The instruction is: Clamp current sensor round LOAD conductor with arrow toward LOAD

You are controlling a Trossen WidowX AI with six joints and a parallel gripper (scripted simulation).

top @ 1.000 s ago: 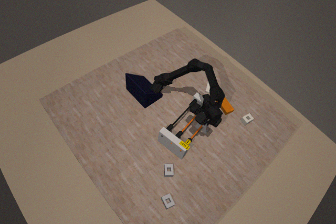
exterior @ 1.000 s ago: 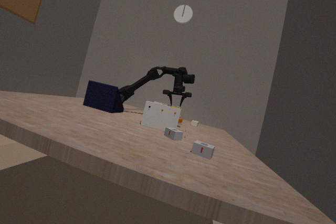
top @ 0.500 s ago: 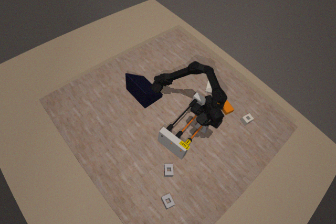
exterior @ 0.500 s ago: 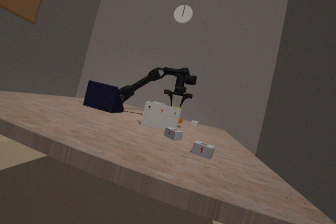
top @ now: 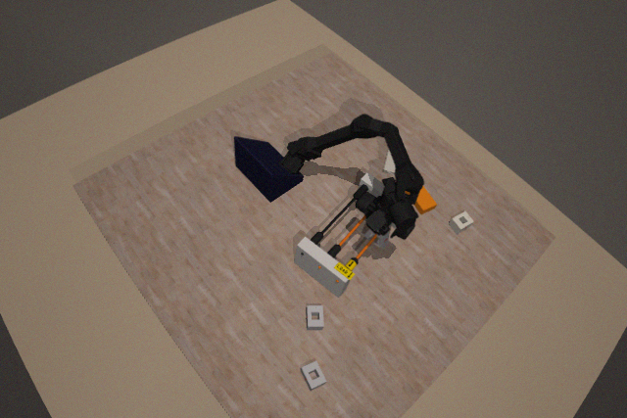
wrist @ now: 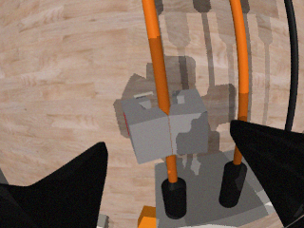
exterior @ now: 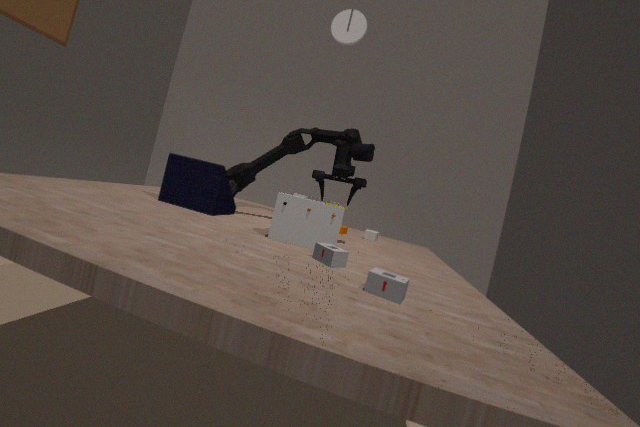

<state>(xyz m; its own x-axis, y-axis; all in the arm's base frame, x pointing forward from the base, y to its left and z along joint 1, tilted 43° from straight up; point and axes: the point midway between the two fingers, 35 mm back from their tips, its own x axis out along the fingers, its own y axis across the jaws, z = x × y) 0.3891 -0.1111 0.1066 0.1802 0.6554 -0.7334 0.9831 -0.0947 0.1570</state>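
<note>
Grey walls, a round clock (exterior: 348, 27) high up, and a pale wood-grain table (exterior: 155, 267) are setting the stage. The black arm is reaching out from its dark blue base block (top: 263, 166) and hanging its gripper (exterior: 337, 193) over the white terminal box (exterior: 305, 226), fingers pointing down and spread wide, nothing between them.

Looking down through the wrist camera, the grey split-core sensor (wrist: 166, 128) is sitting round the left orange conductor (wrist: 155, 45), the two halves meeting at a seam right under the wire, so it is looking closed. The black fingertips are standing well off to either side, touching nothing. That reads as the release: wide jaws, so the clamp is not dragged along when the arm lifts.

From above, the yellow LOAD marker (top: 344, 268) is sitting at the box end of the rightmost orange wire, and the sensor appears to be on that line, though the wrist is covering it there. Its arrow cannot be made out, and whether the latch has caught cannot be seen.

Three spare white blocks are lying apart on the table, one (top: 314, 316) just past the box, and an orange block (top: 425, 201) is sitting beside the wrist.
</note>
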